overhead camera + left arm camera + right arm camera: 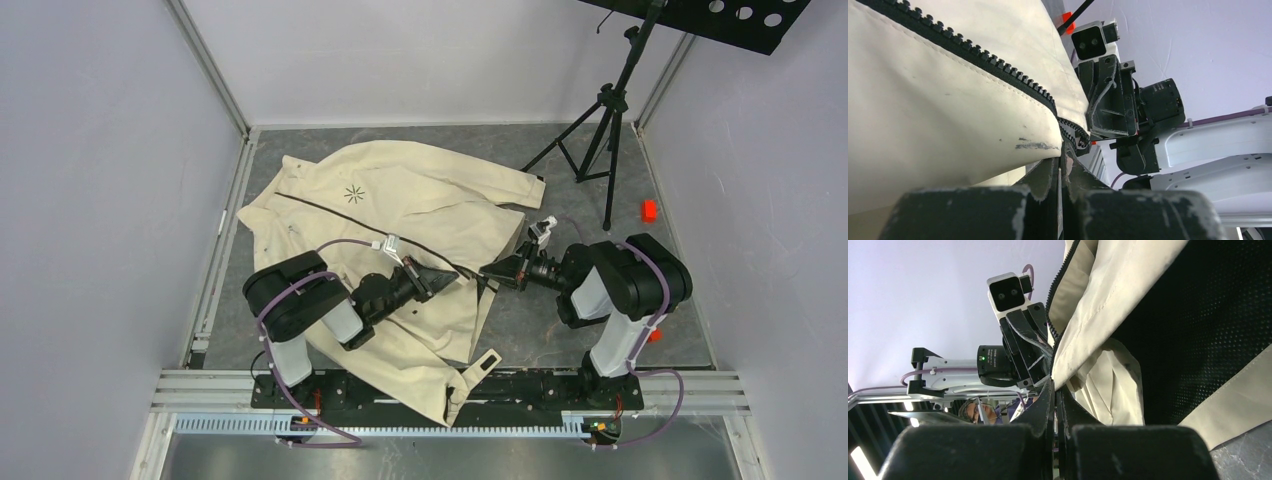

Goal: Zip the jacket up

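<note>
Jacket (420,200) is spread from the table's far-left corner toward its near edge, its zipper (330,212) running diagonally far-left from the jaws of left arm (300,300) and right arm (625,275), both clamped on its lower end.

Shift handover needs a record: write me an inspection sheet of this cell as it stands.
Surface: grey stone-look table, largely covered by the garment.
Job's things: cream jacket spread flat; its dark zipper runs to where the arms meet.
Clutter: small orange object near the right wall.
Grippers: left gripper and right gripper each shut on the jacket's edge, facing each other.
Cables: purple cables looped along both arms.
Surroundings: white walls; black tripod at back right.
</note>
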{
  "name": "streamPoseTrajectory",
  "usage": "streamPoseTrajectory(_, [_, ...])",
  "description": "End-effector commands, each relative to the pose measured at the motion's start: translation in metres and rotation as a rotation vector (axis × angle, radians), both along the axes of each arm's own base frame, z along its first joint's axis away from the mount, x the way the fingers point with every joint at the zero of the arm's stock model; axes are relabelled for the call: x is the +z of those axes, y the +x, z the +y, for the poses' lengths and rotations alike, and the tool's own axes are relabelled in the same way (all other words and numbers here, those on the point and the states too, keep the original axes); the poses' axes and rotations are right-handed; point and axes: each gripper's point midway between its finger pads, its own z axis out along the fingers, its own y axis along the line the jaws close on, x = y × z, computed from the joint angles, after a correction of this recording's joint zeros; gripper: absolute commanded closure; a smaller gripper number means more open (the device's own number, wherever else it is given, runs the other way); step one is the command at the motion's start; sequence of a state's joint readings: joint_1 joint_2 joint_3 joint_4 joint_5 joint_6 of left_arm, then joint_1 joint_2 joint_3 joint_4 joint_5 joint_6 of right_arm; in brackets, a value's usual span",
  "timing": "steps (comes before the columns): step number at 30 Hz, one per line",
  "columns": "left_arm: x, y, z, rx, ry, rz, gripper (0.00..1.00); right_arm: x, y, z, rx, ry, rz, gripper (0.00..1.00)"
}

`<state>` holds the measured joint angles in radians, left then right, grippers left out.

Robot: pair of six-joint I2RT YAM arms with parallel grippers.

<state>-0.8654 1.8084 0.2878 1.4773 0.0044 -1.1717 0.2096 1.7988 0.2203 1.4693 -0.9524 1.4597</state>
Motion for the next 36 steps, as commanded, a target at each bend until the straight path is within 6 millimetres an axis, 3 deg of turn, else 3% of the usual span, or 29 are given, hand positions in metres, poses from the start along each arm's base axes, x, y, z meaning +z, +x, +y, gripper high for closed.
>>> streamPoseTrajectory(1, [0.026, 0.011, -0.003, 0.035, -0.083, -0.053, 0.98, 0.028, -0.004, 0.002, 0.017, 0.047, -0.225, 1.00])
streamPoseTrajectory(17, [0.015, 0.011, 0.003, 0.061, -0.071, -0.016, 0.98, 0.051, -0.005, 0.000, 0.009, 0.131, -0.261, 1.00])
streamPoseTrajectory(36, [0.007, 0.012, 0.001, 0.060, -0.072, 0.018, 0.98, 0.051, -0.003, 0.001, 0.006, 0.130, -0.268, 1.00])
